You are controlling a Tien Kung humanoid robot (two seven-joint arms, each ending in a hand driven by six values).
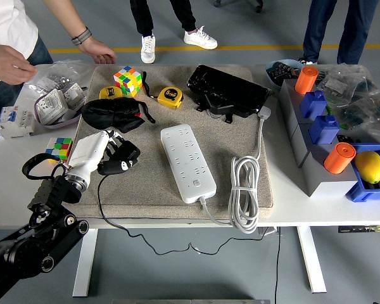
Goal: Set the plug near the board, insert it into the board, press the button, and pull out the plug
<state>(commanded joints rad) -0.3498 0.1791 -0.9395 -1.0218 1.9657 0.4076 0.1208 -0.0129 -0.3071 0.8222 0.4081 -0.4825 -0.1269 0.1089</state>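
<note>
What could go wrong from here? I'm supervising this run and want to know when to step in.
1. The left hand grips the black plug partly covered, so it might tilt or slip on the way to the white power strip.
2. The plug's cable hangs off the table edge and could drag.
3. A person's hand hovers by the far-left clutter, near the arm's workspace.

On the grey mat (240, 183), a black plug (117, 163) is gripped by the left hand (100, 152), left of and apart from the white power strip (188, 162). Its black cord (123, 225) is trailed over the near table edge. At far left, a person's hands (12, 63) are held over bagged parts (54, 95).
</note>
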